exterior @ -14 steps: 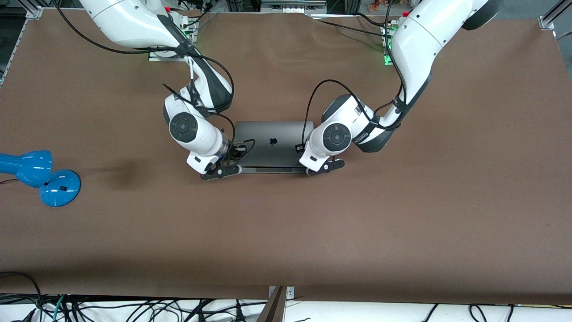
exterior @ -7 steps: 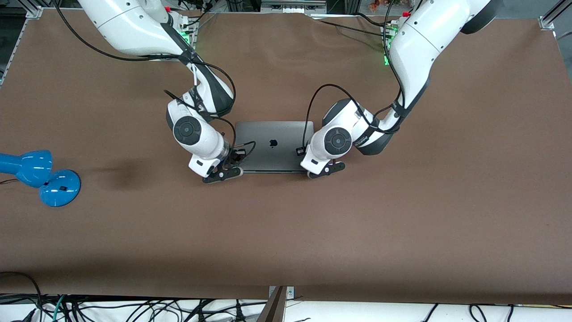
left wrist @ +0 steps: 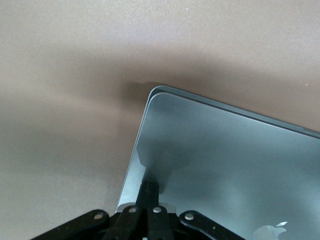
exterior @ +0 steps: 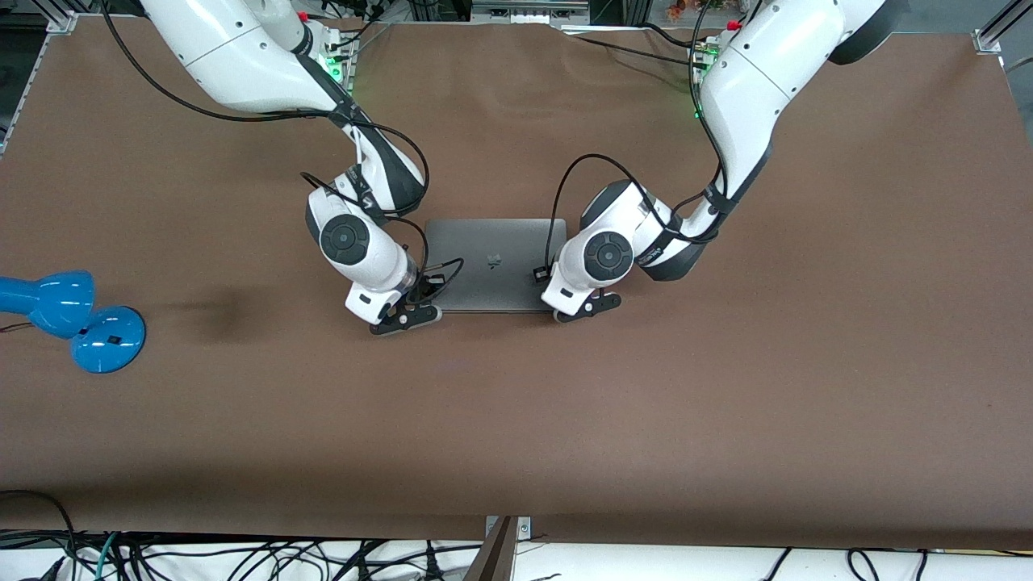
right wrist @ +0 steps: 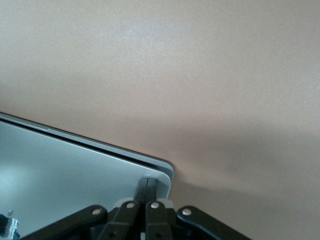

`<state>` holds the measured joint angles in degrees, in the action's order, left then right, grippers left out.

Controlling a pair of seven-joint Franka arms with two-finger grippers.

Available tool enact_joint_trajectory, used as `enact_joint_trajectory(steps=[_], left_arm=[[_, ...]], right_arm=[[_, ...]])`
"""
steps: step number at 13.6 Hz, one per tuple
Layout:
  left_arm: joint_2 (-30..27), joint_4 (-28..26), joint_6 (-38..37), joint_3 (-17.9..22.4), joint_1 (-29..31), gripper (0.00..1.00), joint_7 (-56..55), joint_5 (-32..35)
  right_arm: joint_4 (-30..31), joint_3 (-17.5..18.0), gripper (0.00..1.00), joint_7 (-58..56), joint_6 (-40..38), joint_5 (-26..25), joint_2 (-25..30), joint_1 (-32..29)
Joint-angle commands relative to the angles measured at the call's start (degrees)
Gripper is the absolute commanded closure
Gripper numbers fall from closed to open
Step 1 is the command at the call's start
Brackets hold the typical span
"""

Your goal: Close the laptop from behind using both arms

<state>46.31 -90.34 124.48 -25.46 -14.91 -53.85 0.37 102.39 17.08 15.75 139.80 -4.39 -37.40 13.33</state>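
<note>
The laptop (exterior: 492, 262) lies at the middle of the table (exterior: 726, 387), lid nearly down. The left gripper (exterior: 583, 309) and right gripper (exterior: 403, 319), fingers together and holding nothing, press on the lid's two corners nearest the front camera. A blue lamp (exterior: 69, 316) stands well apart from the laptop, toward the right arm's end.

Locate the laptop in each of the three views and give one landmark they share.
Front view: laptop lies mid-table, lid down, between the two hands.
Left wrist view: laptop, one lid corner showing.
Right wrist view: laptop, one lid corner showing.
Shared landmark: the lid's logo, also in both wrist views.
</note>
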Motion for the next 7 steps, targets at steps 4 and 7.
enact_joint_trajectory(steps=[4,7], left_arm=[[1.5,1.74,1.12,0.41,-1.17,1.0,-1.43,2.18],[1.94,1.74,1.21,1.99,-3.01,1.0,-1.69,2.09]], right_arm=[[-0.61,-0.03,1.0,-0.36,3.19,-2.12,-1.71,0.2],[-0.61,-0.03,1.0,-0.36,4.25,-3.52,-2.59,0.2]])
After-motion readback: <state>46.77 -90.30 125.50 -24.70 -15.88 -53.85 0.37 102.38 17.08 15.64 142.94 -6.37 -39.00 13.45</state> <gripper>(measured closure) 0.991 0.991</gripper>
